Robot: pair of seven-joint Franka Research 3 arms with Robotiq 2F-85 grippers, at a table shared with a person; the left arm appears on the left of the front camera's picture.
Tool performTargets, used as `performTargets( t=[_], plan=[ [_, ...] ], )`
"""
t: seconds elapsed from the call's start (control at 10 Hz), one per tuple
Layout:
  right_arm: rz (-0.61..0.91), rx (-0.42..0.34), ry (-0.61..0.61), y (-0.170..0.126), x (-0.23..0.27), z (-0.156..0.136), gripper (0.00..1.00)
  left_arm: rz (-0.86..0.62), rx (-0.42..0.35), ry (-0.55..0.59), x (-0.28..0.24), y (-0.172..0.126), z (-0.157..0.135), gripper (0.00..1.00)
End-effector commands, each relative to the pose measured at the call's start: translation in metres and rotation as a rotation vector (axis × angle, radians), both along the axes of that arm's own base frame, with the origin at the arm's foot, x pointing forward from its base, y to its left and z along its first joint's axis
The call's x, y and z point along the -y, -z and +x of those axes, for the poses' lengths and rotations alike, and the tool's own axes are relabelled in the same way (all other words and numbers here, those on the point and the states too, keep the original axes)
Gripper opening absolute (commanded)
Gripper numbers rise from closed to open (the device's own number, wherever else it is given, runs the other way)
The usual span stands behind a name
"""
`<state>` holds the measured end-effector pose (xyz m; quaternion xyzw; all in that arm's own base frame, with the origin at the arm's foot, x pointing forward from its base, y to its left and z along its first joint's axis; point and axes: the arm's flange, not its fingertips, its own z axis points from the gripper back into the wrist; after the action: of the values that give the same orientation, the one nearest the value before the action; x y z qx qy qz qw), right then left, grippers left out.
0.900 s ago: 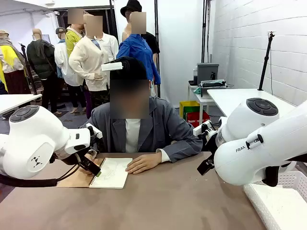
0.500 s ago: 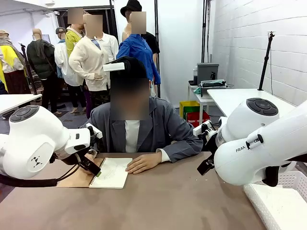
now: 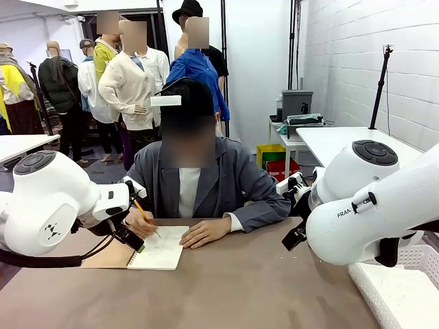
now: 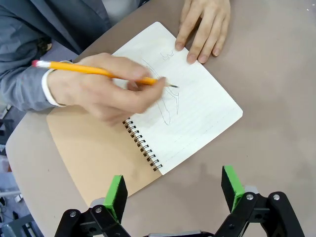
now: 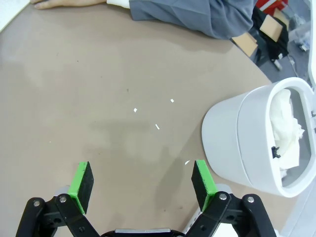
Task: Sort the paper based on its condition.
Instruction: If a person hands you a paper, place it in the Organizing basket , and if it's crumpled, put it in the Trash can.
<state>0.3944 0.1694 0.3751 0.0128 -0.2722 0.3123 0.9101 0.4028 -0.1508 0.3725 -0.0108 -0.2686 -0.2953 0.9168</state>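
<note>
The person across the brown tabletop (image 3: 260,288) is drawing with a yellow pencil (image 4: 98,71) on the lined white page of a spiral-bound notebook with a tan cover (image 4: 94,158). One hand (image 4: 94,94) holds the pencil and the other hand (image 4: 205,24) rests flat on the page's far edge. The left fingers (image 4: 117,192) hang just above the notebook's near corner, spread wide and holding nothing. The right fingers (image 5: 81,182) are just as wide and empty, over bare tabletop dotted with a few tiny white scraps.

Just beside them stands a round white plastic bin (image 5: 237,143) with crumpled white paper (image 5: 289,126) bunched inside, so I'd say some of the crumpled paper is already sorted. A white plastic lattice basket (image 3: 367,291) sits at the robot's right edge; I can't tell whether it holds anything. No loose sheet lies on the tabletop. My guess is the sorting is paused midway, waiting for this page to be torn out and handed over.
</note>
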Motion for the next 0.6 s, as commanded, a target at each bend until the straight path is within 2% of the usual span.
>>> performTargets(
  t=[0.0, 0.5],
  plan=[
    [0.000, 0.000, 0.000, 0.0001, 0.0000, 0.0001, 1.00, 0.000, 0.000, 0.000, -0.0001, 0.0001, 0.0000, 1.00],
    [0.000, 0.000, 0.000, 0.0001, 0.0000, 0.0001, 1.00, 0.000, 0.000, 0.000, -0.0001, 0.0001, 0.0000, 1.00]
  ],
)
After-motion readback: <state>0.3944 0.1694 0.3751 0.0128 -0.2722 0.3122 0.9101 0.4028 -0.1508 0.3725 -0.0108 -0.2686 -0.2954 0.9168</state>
